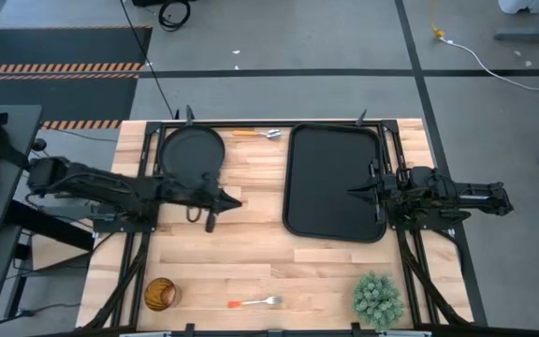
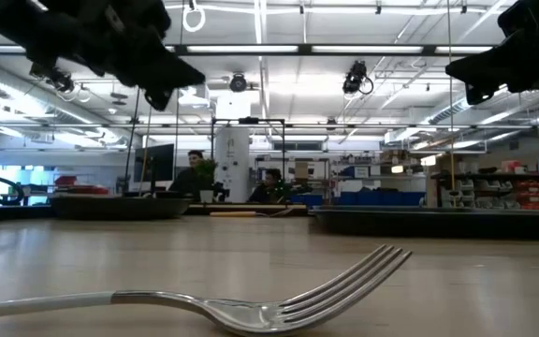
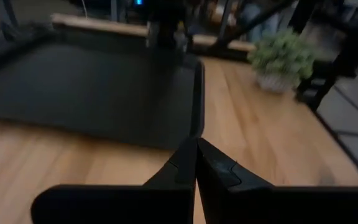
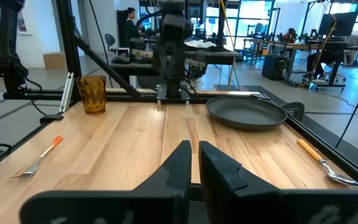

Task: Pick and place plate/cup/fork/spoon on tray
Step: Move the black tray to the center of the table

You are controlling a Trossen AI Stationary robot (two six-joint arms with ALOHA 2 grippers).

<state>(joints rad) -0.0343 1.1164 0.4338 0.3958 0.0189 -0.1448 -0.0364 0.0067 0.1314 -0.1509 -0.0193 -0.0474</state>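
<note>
The round black plate (image 1: 193,151) lies flat at the table's far left; it also shows in the right wrist view (image 4: 246,112). The spoon (image 1: 256,134) lies at the far edge between plate and tray. The black tray (image 1: 333,183) lies right of centre. The amber cup (image 1: 160,295) stands at the near left. The fork (image 1: 255,302) lies near the near edge, close up in the low view (image 2: 251,304). My left gripper (image 1: 237,201) is shut and empty, raised above the table right of the plate. My right gripper (image 1: 354,193) is shut and empty, raised over the tray's right part.
A green spiky plant (image 1: 377,298) stands at the near right corner. Bare wood lies between the plate and the tray and across the table's middle. People sit in the room beyond the table (image 2: 195,173).
</note>
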